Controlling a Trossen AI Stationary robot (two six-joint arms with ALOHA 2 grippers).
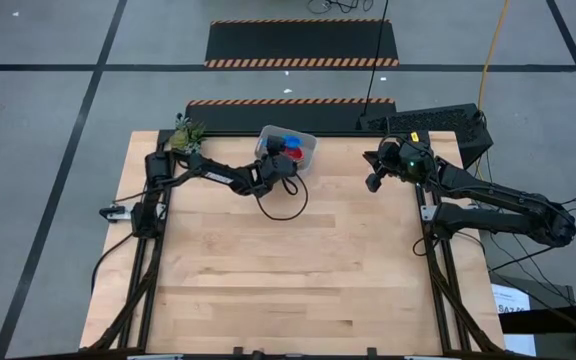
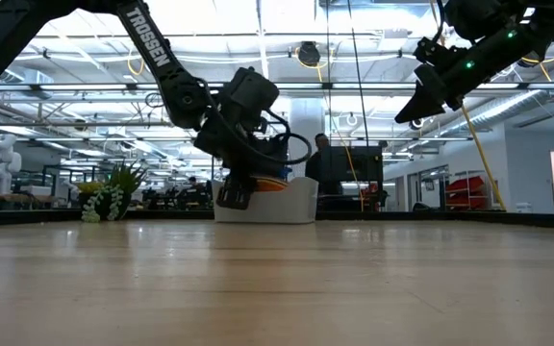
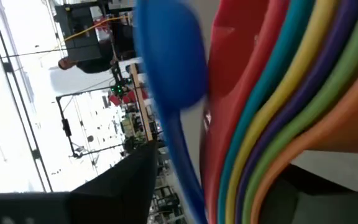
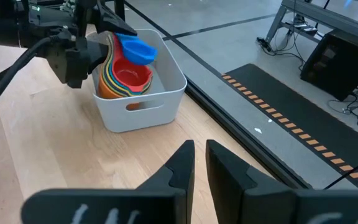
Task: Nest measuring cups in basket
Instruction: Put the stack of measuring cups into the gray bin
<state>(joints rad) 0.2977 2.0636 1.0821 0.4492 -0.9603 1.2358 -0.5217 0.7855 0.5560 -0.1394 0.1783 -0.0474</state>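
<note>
The pale basket (image 4: 166, 84) stands at the table's far edge (image 1: 306, 148). Inside it the measuring cups (image 4: 126, 78) sit nested, orange outermost and red innermost. A blue cup (image 4: 135, 50) lies tilted on top of the red one, its handle (image 3: 188, 186) running toward my left gripper (image 4: 86, 56). That gripper stands open at the basket's left rim, beside the cups' stacked handles. One dark finger (image 3: 126, 186) shows clear of the blue handle; the stack hides the other. My right gripper (image 4: 199, 158) hangs shut and empty above the table's right side (image 1: 373, 182).
A small green plant (image 1: 185, 135) stands at the table's far left corner, close behind the left arm. A black cable loops from the left wrist above the wood (image 1: 283, 205). Bare wood stretches from the basket to the table's near edge.
</note>
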